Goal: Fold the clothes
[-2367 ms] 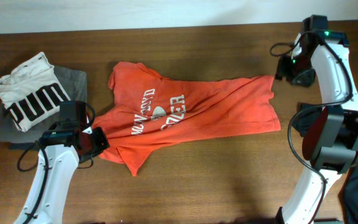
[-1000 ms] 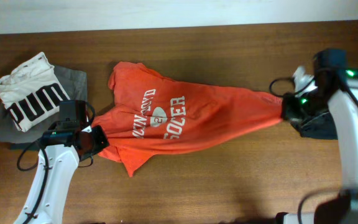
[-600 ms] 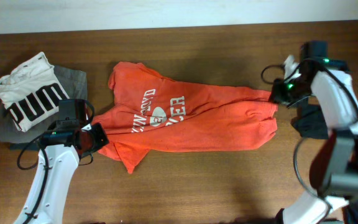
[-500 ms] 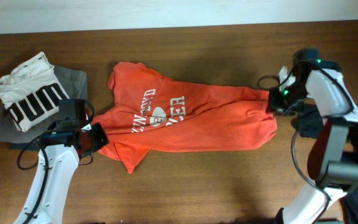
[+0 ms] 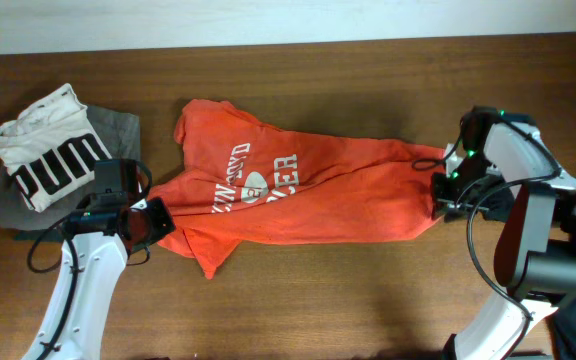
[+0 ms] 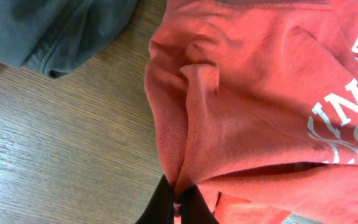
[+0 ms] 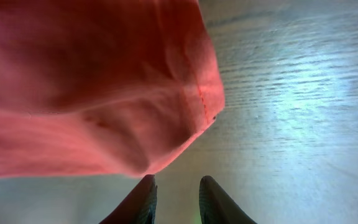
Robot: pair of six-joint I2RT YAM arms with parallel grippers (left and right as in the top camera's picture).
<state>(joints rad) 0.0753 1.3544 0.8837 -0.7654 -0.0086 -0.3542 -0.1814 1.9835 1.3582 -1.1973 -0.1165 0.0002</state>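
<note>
T-shirt (image 5: 298, 190): orange-red, white lettering, rumpled | left fingers (image 6: 164, 204): pinching its edge | right fingers (image 7: 211, 198): spread beside hem

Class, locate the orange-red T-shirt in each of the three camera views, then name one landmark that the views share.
Overhead: the orange-red T-shirt lies crumpled across the middle of the wooden table.
Left wrist: it fills the centre and right, with a fold pinched by the left gripper at the bottom edge.
Right wrist: it fills the upper left, its hem corner pointing right.
Shared landmark: the wooden table beneath it, visible in all three.
</note>
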